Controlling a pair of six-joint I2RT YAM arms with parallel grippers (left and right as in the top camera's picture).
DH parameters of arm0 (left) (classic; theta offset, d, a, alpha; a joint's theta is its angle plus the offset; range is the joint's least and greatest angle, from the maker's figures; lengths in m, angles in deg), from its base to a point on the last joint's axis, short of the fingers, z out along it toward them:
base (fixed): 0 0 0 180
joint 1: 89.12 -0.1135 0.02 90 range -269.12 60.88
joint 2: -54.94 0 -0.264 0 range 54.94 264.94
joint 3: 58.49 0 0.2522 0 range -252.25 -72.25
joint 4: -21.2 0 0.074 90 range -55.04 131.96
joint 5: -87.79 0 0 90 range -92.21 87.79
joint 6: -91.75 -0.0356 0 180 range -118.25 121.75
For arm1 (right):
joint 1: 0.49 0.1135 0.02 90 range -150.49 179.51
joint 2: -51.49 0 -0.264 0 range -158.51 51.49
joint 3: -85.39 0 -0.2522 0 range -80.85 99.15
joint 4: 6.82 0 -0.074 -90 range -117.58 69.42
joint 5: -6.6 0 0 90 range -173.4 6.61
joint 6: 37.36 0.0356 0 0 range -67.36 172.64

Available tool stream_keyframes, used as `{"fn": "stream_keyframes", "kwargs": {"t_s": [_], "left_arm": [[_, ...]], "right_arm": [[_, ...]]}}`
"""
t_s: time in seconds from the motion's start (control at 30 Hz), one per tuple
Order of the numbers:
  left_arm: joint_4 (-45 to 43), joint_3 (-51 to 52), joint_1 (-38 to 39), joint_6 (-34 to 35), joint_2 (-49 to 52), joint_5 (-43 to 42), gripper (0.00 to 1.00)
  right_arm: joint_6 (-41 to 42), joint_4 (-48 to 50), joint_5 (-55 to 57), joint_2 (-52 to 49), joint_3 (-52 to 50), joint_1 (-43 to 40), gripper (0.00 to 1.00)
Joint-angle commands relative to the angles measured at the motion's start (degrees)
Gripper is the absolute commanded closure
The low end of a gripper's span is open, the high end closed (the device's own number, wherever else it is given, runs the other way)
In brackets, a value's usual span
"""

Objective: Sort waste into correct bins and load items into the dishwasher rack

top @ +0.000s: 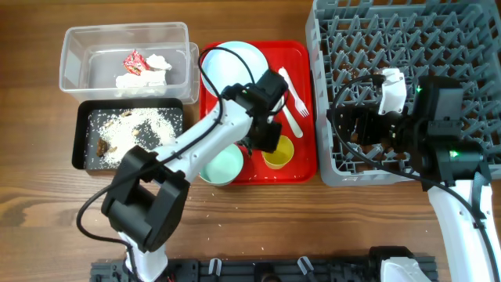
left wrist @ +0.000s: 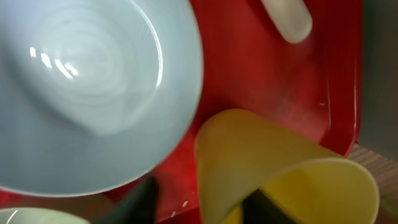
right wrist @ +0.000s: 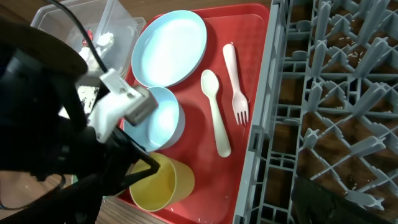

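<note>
1. The yellow cup point(left wrist: 292, 168) stands upright at the front edge of the red serving tray point(left wrist: 249, 68). We judge it to be the item about to be grasped.
2. The left gripper point(left wrist: 205, 204) straddles the cup's wall, with one finger outside it and the other apparently inside. A strip of tray shows between the outer finger and the wall, so we read the gripper as closing but not yet clamping.
3. Waste sorting looks nearly complete.
   - The napkins point(top: 145, 78) and the red wrapper point(top: 135, 63) lie in the clear tub point(top: 78, 47).
   - The grains point(top: 137, 125) and brown scraps point(top: 103, 146) lie in the black tray point(top: 78, 145).
   - A few loose specks show on the table point(top: 313, 227) in front of the red tray.
4. Loading is not yet started. The rack point(top: 376, 31) holds no item that we can see.
5. Besides the cup, five items wait on the red tray:
   - the plate point(right wrist: 171, 46);
   - a bowl point(right wrist: 158, 118) between the plate and the cup;
   - a second bowl point(top: 221, 166) at the front-left corner;
   - the fork point(right wrist: 235, 81) and spoon point(right wrist: 214, 112), side by side near the rack.
6. The right gripper point(top: 364, 129) hangs over the rack's front-left part and carries nothing we can see. It is spread wide.
</note>
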Motion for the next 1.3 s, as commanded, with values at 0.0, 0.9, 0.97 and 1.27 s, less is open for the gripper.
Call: {"fn": "stream_keyframes", "kwargs": {"t_s": [0.0,0.9,0.97,1.27], "left_arm": [[-0.87,0.33,1.33,-0.24,1.27,-1.18,0.96],[0.39,-4.59,-24.98,-5.31,-11.04,-74.62,0.95],[0.42,-4.59,-24.98,-5.29,-11.04,-74.6,0.79],[0.42,-4.59,-24.98,-5.29,-11.04,-74.6,0.96]], "right_arm": [[0.61,0.11,0.13,-0.37,1.18,-0.04,0.0],[21.66,47.95,-43.41,-14.49,-0.81,12.2,0.51],[21.59,48.19,-43.39,-14.49,-0.81,12.17,0.61],[21.59,49.07,-42.73,-14.49,-0.81,11.15,0.66]]}}
